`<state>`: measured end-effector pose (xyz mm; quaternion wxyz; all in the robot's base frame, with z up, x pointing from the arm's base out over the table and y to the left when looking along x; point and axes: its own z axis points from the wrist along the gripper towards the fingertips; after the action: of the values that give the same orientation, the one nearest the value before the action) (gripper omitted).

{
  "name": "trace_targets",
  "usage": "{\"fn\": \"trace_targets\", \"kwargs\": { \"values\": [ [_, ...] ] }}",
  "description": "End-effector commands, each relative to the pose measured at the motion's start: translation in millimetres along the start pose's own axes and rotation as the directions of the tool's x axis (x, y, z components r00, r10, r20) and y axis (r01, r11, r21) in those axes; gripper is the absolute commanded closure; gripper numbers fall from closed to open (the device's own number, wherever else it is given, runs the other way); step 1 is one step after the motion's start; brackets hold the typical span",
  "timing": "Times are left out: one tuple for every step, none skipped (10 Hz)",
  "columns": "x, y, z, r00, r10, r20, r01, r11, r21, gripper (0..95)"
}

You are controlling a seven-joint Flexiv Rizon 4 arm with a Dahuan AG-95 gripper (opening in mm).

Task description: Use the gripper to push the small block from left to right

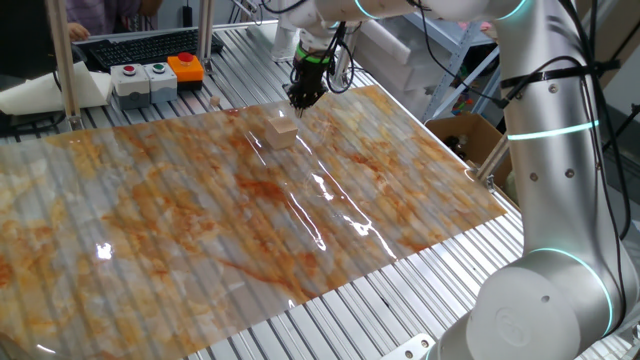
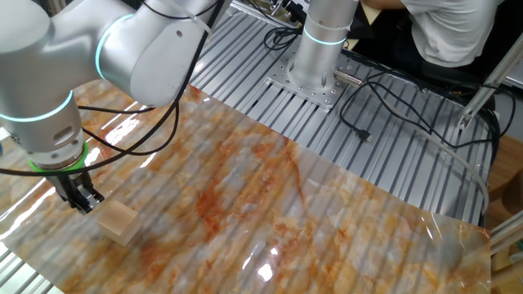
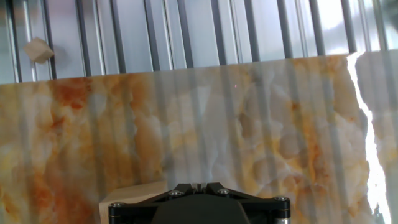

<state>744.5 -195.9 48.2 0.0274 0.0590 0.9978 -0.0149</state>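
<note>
The small block [image 1: 281,131] is a light tan wooden cube that rests on the marbled orange-grey sheet [image 1: 200,220]. It also shows in the other fixed view [image 2: 118,222]. In the hand view only its top edge [image 3: 134,191] shows, at the bottom left beside the gripper body. My black gripper [image 1: 303,97] with its green ring hangs low over the sheet, just behind the block and close to it. It also shows in the other fixed view [image 2: 82,200] and the hand view [image 3: 194,186]. Its fingers are shut together and hold nothing.
Two grey boxes and an orange one with red, green and red buttons [image 1: 150,78] stand at the back on the slatted aluminium table [image 1: 420,300]. A tiny tan chip [image 3: 38,50] lies on the slats beyond the sheet's edge. A cardboard box [image 1: 465,135] and black cables [image 2: 384,90] are to the sides.
</note>
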Motion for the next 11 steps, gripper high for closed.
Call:
{"fn": "trace_targets", "kwargs": {
  "values": [
    [2.6, -0.1, 2.7, 1.000, 0.002, 0.005, -0.002, 1.000, -0.004, 95.0],
    [3.3, -0.1, 4.6, 1.000, 0.002, 0.005, -0.002, 1.000, -0.007, 95.0],
    [4.0, 0.0, 5.9, 1.000, 0.000, 0.006, 0.000, 1.000, -0.010, 95.0],
    [4.7, 0.8, 6.0, 1.000, 0.001, 0.005, -0.001, 1.000, -0.013, 95.0],
    [6.2, 2.3, 6.0, 1.000, 0.006, 0.005, -0.006, 1.000, -0.017, 95.0],
    [8.8, 4.9, 5.7, 1.000, 0.015, 0.004, -0.015, 1.000, -0.019, 95.0],
    [11.5, 7.3, 5.5, 1.000, 0.015, 0.005, -0.015, 1.000, -0.019, 95.0],
    [13.3, 8.9, 5.5, 1.000, 0.018, 0.005, -0.018, 1.000, -0.019, 95.0],
    [13.9, 9.1, 6.0, 1.000, 0.014, 0.006, -0.013, 1.000, -0.019, 95.0],
    [14.3, 9.3, 6.7, 1.000, 0.015, 0.006, -0.015, 1.000, -0.020, 95.0],
    [17.4, 10.6, 9.9, 1.000, 0.017, 0.014, -0.017, 1.000, -0.023, 95.0]
  ]
}}
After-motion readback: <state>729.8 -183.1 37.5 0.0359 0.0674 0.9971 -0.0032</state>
